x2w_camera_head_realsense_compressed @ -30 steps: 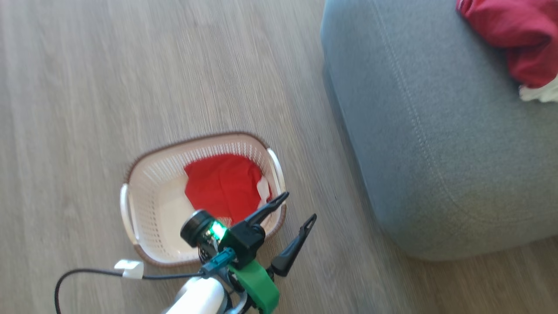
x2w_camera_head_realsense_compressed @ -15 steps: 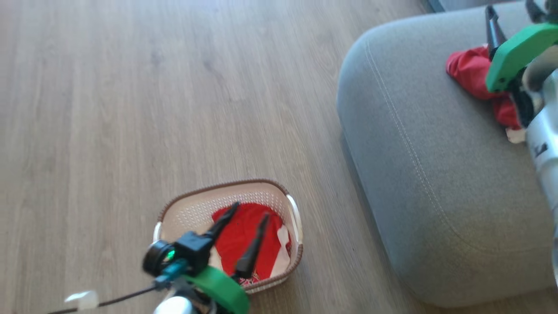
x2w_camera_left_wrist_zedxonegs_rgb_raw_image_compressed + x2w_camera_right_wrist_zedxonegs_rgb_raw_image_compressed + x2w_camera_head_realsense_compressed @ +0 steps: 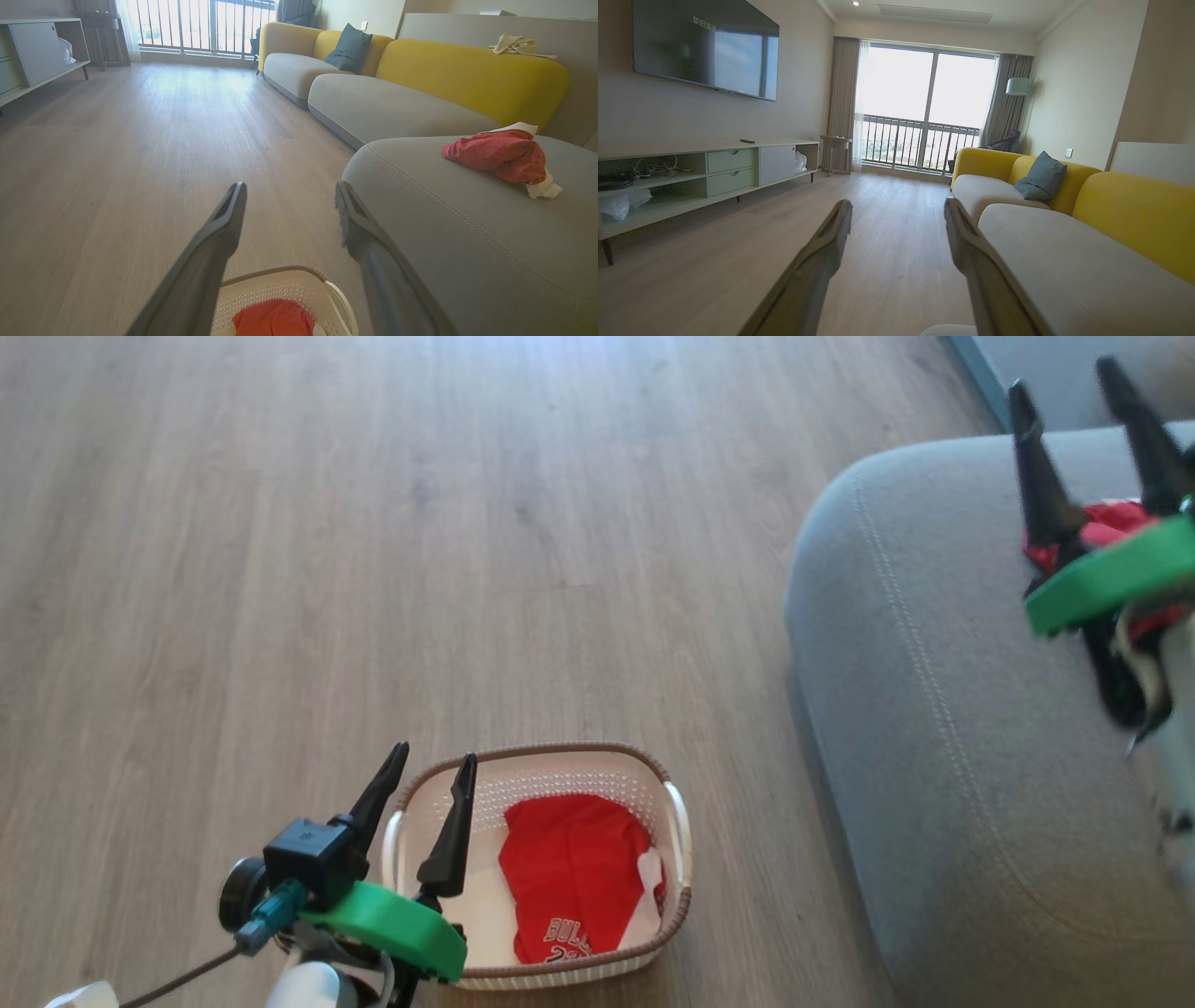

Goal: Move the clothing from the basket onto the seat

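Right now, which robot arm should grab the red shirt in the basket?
Left. The left fingers are open just above the basket edge, right beside the red shirt inside. The right fingers are open too, but far away above the seat, near the other shirt lying there.

The right pincer (image 3: 1062, 378) hides most of the red garment (image 3: 1111, 518) on the seat (image 3: 934, 709), which the picture edge cuts off.
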{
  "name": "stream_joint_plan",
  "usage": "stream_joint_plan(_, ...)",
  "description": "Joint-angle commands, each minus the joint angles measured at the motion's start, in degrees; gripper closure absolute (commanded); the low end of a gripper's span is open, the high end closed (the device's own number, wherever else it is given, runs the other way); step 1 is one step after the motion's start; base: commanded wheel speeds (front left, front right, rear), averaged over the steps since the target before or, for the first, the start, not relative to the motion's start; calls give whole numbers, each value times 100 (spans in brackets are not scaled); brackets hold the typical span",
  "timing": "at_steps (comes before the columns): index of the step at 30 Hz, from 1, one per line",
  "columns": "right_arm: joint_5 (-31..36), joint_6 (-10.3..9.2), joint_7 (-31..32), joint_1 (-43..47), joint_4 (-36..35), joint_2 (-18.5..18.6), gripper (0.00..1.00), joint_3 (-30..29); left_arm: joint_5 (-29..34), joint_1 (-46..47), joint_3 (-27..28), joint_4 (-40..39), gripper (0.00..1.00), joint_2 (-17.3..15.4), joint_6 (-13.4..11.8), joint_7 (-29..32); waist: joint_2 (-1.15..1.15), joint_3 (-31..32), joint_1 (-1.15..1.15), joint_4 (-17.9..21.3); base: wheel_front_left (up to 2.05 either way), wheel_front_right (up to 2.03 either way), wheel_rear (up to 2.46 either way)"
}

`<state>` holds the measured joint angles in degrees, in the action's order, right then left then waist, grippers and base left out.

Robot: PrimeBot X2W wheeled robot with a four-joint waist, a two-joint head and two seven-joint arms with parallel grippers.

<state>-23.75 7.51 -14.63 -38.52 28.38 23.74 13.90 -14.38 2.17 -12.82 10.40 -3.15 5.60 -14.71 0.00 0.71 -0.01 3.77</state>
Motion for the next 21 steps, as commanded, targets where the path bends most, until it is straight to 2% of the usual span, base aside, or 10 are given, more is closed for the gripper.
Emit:
stream_joint_plan(1, 121, -2, -35, 434, -618, -111, 0, -159, -9, 172, 231, -220, 0, 26, -52, -29, 0, 65, 1, -172, 0, 0, 0)
stream_joint_plan(4, 288, -2, -36, 1157, -1181, -377, 0, -351, -56, 141, 297, -276, 0, 26, -122, -29, 0, 99, 1, -297, 0, 0, 0)
stream_joint_plan(6, 450, -2, -36, 1543, -1057, -579, 0, -417, -173, 97, 335, -275, 0, 26, -165, -29, 0, 126, 1, -369, 0, 0, 0)
stream_joint_plan(13, 668, -2, -36, 2449, -1698, -1283, 0, -569, -174, 51, 332, -271, 0, 26, -228, -29, 0, 117, 1, -567, 0, 0, 0)
stream_joint_plan(21, 831, -2, -36, 3259, -1710, -1675, 0, -525, -124, -99, 291, -194, 0, 27, -283, -29, 0, 93, 1, -605, 0, 0, 0)
